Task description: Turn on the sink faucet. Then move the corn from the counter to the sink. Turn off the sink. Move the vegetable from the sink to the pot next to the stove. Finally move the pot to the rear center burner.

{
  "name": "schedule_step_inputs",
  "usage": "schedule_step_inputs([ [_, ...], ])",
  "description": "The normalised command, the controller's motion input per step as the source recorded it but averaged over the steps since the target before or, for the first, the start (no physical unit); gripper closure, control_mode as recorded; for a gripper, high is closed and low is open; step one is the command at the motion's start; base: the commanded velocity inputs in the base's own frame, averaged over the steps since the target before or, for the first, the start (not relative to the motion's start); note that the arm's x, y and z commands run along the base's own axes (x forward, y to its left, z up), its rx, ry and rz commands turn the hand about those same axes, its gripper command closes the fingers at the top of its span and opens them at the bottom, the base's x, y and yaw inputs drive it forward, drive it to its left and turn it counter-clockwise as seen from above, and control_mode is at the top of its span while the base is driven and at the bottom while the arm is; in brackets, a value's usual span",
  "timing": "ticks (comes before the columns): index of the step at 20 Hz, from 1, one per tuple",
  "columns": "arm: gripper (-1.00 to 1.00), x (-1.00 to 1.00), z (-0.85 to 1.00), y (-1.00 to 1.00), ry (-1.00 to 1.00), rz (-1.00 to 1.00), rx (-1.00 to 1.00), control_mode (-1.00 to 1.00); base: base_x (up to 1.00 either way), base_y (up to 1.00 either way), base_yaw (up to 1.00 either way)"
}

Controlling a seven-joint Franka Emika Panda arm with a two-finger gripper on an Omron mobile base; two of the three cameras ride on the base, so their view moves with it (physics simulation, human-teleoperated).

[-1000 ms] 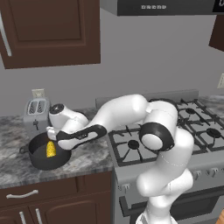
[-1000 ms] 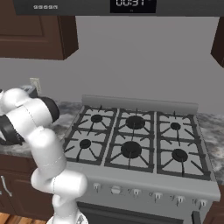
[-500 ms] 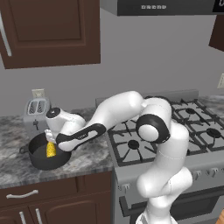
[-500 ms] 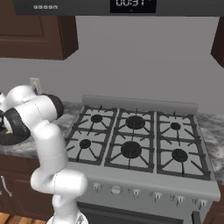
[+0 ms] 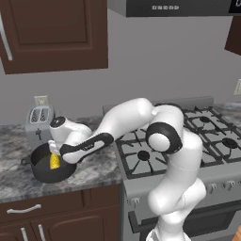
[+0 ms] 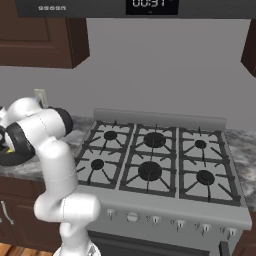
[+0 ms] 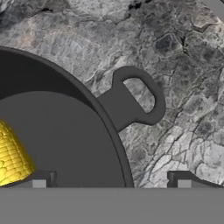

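The black pot (image 5: 47,170) sits on the marbled counter (image 5: 99,170) left of the stove (image 5: 207,136), with the yellow corn (image 5: 55,162) lying inside it. My gripper (image 5: 56,151) hangs low over the pot's right side, open. In the hand view the pot's rim (image 7: 114,139) curves up between my two fingertips (image 7: 41,179), with nothing held between them. The pot's loop handle (image 7: 136,99) juts onto the counter (image 7: 183,65) just beyond, and the corn (image 7: 12,158) shows at the left edge. The pot (image 6: 9,156) also peeks in at the far left of the right base view.
A small silver toaster (image 5: 38,120) stands against the wall behind the pot. The gas stove (image 6: 155,157) with black grates fills the right, its rear center burner (image 6: 154,140) bare. Dark cabinets hang above (image 5: 52,33) and sit below the counter.
The hand has crept left and down toward the pot's rim and handle as the arm stretches out. The corn has stayed in the pot. The jaws stay open.
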Motion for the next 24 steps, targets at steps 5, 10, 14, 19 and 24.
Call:
schedule_step_inputs([
  [5,-1.00,-0.13,-0.10,-0.26,0.00,-0.05,0.04,-1.00,0.00,0.00,0.00],
  [10,-1.00,-0.05,-0.31,-0.06,0.02,-0.04,0.01,-1.00,0.00,0.00,0.00],
  [14,-1.00,0.00,-0.38,0.04,0.05,-0.01,0.00,-1.00,0.00,0.00,0.00],
  [19,1.00,0.00,-0.18,0.07,0.05,0.00,-0.01,-1.00,0.00,0.00,0.00],
  [24,1.00,-0.04,0.00,0.00,-0.02,0.00,0.00,-1.00,0.00,0.00,0.00],
])
